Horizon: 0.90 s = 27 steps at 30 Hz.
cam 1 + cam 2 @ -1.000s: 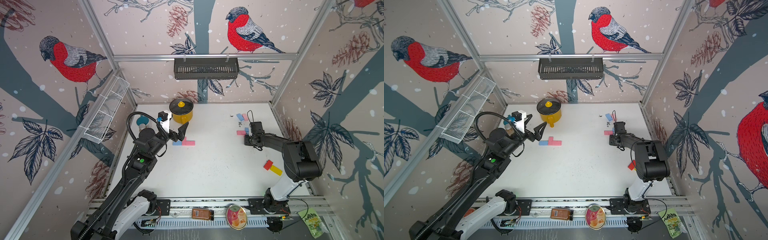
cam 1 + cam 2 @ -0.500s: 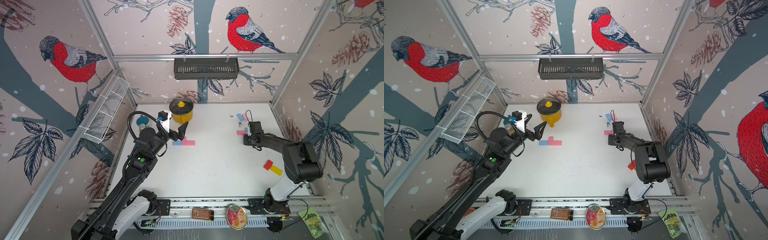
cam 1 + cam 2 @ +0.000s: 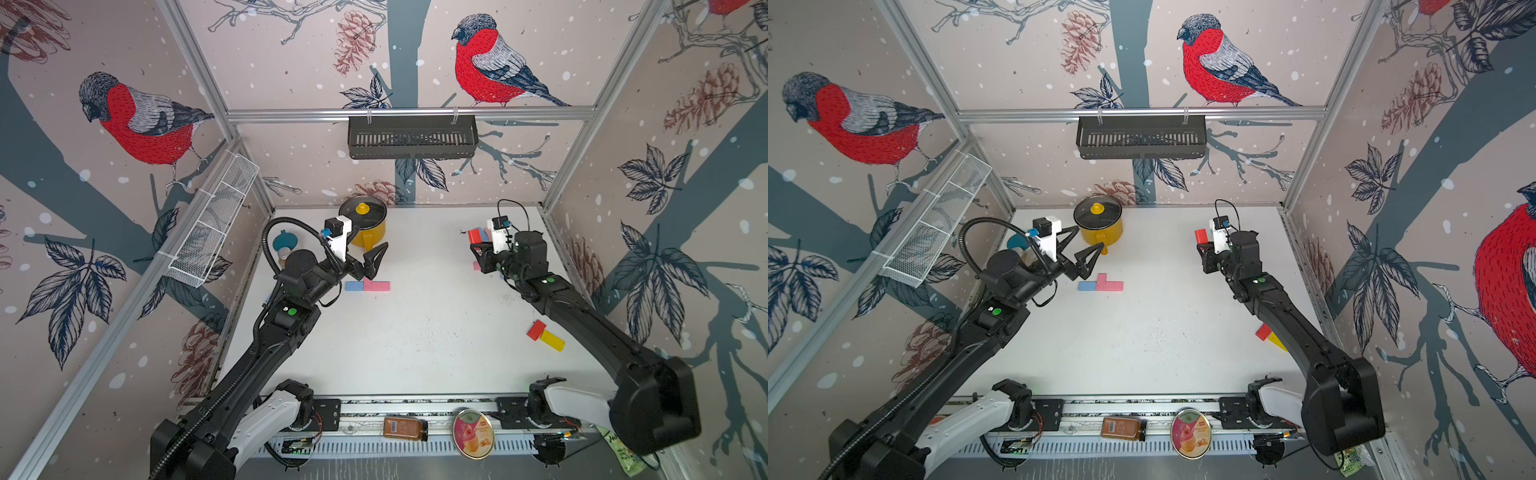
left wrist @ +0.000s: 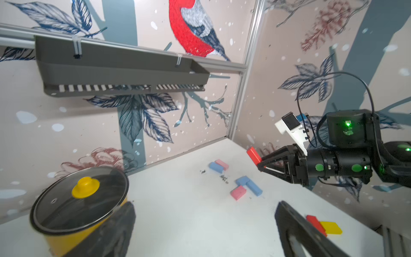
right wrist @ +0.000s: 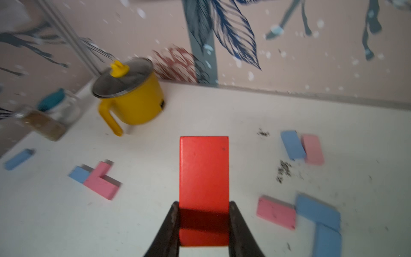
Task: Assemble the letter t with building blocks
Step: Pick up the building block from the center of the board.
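My right gripper (image 5: 204,207) is shut on a red brick (image 5: 204,173) and holds it in the air, end up, at the back right; both top views show this red brick (image 3: 473,236) (image 3: 1200,235). Below it lie loose pink and blue bricks (image 5: 275,211) (image 5: 302,148). A blue brick and two pink bricks (image 3: 368,285) (image 3: 1100,284) lie joined on the table at the left. My left gripper (image 3: 376,253) (image 4: 204,207) hovers open just behind them, holding nothing. A red and a yellow brick (image 3: 544,334) lie together near the right edge.
A lidded yellow pot (image 3: 368,226) stands at the back left, with jars (image 3: 284,247) beside it. A black basket (image 3: 411,137) hangs on the back wall and a white wire basket (image 3: 212,232) on the left wall. A lone blue brick (image 5: 19,159) lies far left.
My right gripper's jaws have narrowed onto the red brick and lifted it off the table. The left arm has moved slightly to the right.
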### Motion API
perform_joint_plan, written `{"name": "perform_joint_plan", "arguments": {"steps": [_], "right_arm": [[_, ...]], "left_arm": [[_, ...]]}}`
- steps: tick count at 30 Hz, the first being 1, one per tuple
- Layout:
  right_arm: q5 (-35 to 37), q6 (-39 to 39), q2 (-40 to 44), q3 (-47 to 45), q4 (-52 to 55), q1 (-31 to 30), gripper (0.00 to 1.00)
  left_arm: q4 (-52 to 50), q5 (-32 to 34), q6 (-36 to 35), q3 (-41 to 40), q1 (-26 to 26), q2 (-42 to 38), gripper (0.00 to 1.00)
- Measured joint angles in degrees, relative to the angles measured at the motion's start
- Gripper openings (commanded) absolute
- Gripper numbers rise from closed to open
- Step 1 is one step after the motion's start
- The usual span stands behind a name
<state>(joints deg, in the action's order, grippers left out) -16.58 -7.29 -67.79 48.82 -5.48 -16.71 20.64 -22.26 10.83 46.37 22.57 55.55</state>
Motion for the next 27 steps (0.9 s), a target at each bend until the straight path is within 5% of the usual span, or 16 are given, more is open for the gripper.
{"name": "perform_joint_plan", "arguments": {"steps": [15, 27], "right_arm": [[-33.35, -19.43, -3.61, 15.32, -19.17, -2.38, 0.23], [-40.22, -33.90, -8.76, 16.26, -28.57, -4.26, 0.24]], "left_arm": [[19.82, -18.14, 27.85, 14.01, 2.80, 16.09, 0.92], [25.44, -22.93, 30.97, 16.26, 7.28, 20.85, 0.87]]}}
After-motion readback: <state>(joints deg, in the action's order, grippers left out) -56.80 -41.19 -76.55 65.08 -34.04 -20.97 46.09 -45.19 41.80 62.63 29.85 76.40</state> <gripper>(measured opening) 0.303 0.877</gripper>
